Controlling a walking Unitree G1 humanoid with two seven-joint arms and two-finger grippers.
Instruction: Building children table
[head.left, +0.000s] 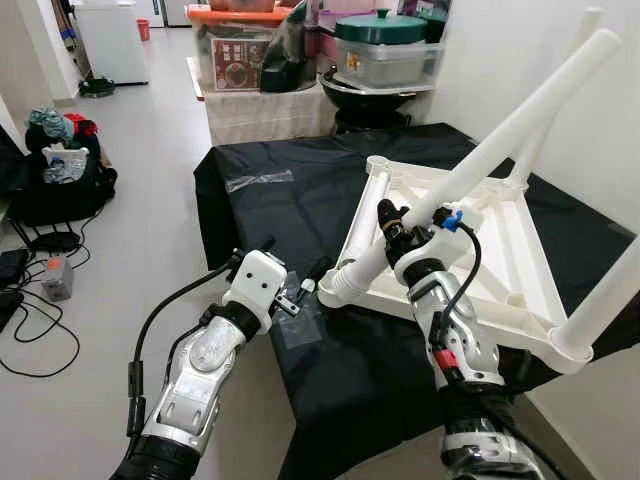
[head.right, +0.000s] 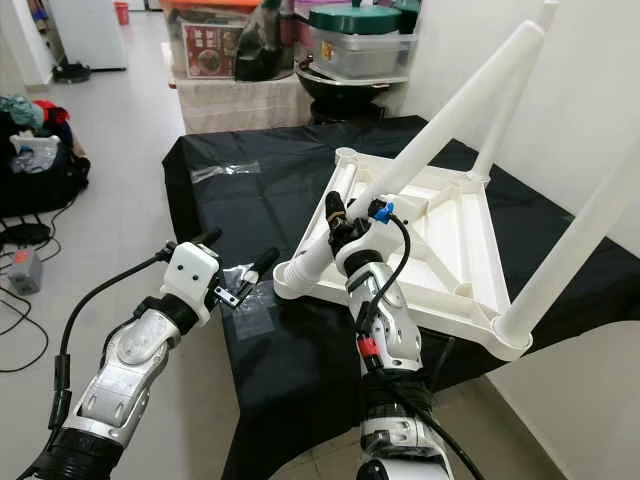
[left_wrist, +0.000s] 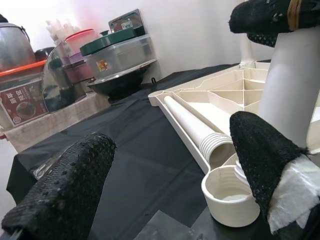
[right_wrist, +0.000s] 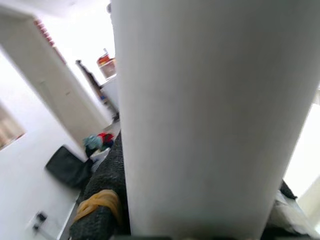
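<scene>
- A white plastic tabletop (head.left: 500, 270) is lying upside down on a black cloth (head.left: 300, 200), itself spread over a low surface beside a white wall; the ribbed underside is being shown upward, with moulded round sockets at the corners.
- Legs are standing already in the far corner (head.left: 545, 110) and the near right corner (head.left: 610, 290); both are smooth white tubes.
- A third leg (head.left: 520, 125) is being held at a slant by the right gripper (head.left: 405, 222), its black fingers closed around the tube low down; the foot of the tube is sitting at the near left corner socket (head.left: 345, 285).
- The step in hand is judged to be the seating of this leg, with the table about three-quarters built.
- A fourth leg (left_wrist: 192, 125), ridged with threads at its end, is lying flat inside the tabletop's rim.
- The next move is judged to call for the slanted leg to be brought upright over its socket (left_wrist: 231, 200) and pressed or turned home.
- The left gripper (head.left: 295, 290) is hovering just beside that corner, its rough-textured black fingers (left_wrist: 70, 185) standing apart and holding nothing.
- Lidded storage boxes (head.left: 385, 50), glossy plastic, are stacked beyond the cloth.
</scene>
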